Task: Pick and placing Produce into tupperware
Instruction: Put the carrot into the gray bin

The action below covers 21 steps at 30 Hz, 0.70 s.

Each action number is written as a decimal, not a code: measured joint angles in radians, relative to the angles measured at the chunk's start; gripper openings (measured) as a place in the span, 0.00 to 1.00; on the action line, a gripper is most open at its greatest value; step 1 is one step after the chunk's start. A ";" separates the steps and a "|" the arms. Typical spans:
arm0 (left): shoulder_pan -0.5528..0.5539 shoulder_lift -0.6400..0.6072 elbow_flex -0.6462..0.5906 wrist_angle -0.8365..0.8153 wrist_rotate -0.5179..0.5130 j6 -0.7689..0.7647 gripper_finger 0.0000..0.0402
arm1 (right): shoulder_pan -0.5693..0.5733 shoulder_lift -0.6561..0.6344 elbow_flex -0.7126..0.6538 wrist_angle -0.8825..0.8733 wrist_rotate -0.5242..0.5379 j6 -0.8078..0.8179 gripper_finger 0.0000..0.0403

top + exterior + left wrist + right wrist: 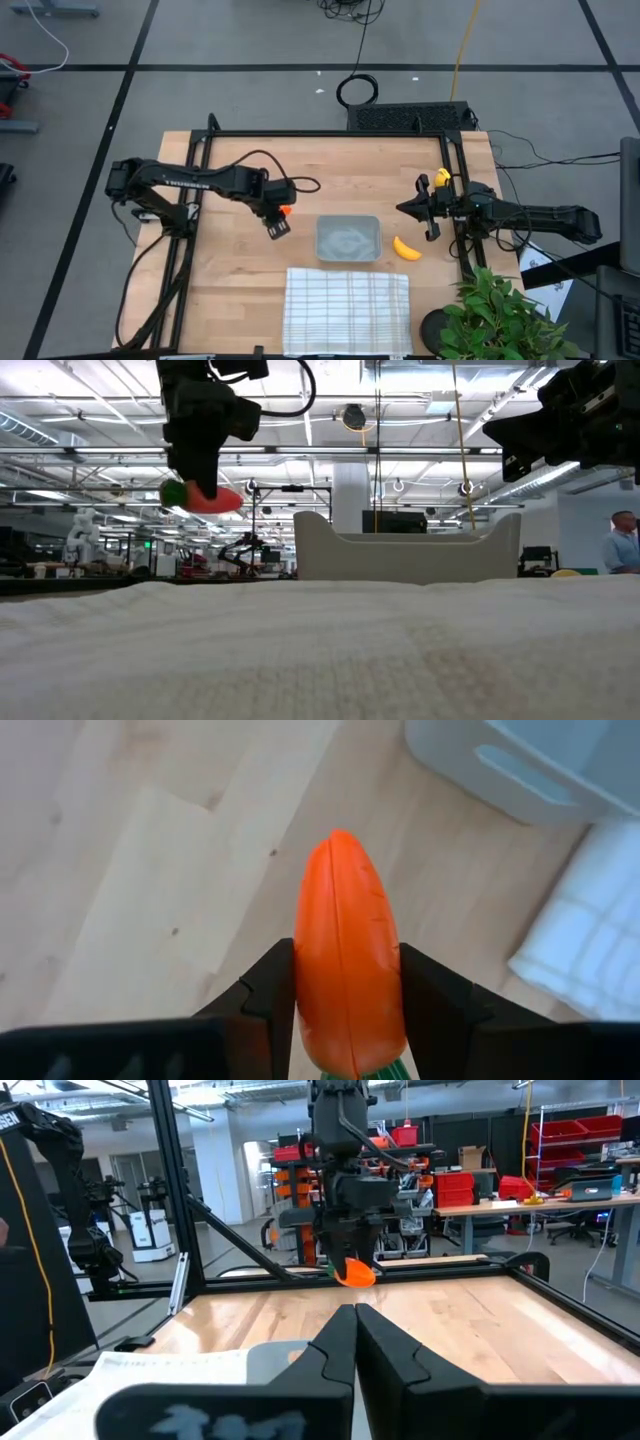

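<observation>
My left gripper hangs over the table left of the tupperware and is shut on the orange carrot. In the low view the carrot floats well above the table. The tupperware, translucent grey-clear, stands on its base at mid-table and also shows in the low view. A yellow banana lies on the wood just right of it. The small round yellow fruit sits farther back by the right frame. My right gripper, shut, hovers right of the tupperware. My left gripper pinches the carrot's thick part, near the green top, between its two fingers. They come from above, pointing down. The carrot is lifted clear, about level under the fingers, its pointed end sticking out past them.
A white grid-striped cloth lies at the near edge in front of the tupperware. A leafy potted plant stands at the near right corner. Black frame rails run along the far edge and both sides. Bare wood lies left of the tupperware.
</observation>
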 joint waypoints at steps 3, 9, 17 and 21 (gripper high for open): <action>0.017 0.013 0.013 0.029 0.053 0.031 0.34 | 0.000 0.000 0.000 0.000 0.000 0.000 0.00; 0.024 0.084 0.153 0.011 0.072 0.123 0.34 | 0.000 0.000 0.000 0.000 0.000 0.000 0.00; 0.023 0.241 0.395 -0.069 0.072 0.255 0.34 | 0.000 0.000 0.000 0.000 0.000 0.000 0.00; 0.023 0.313 0.490 -0.093 0.079 0.302 0.34 | 0.000 0.000 0.000 0.000 0.000 0.000 0.00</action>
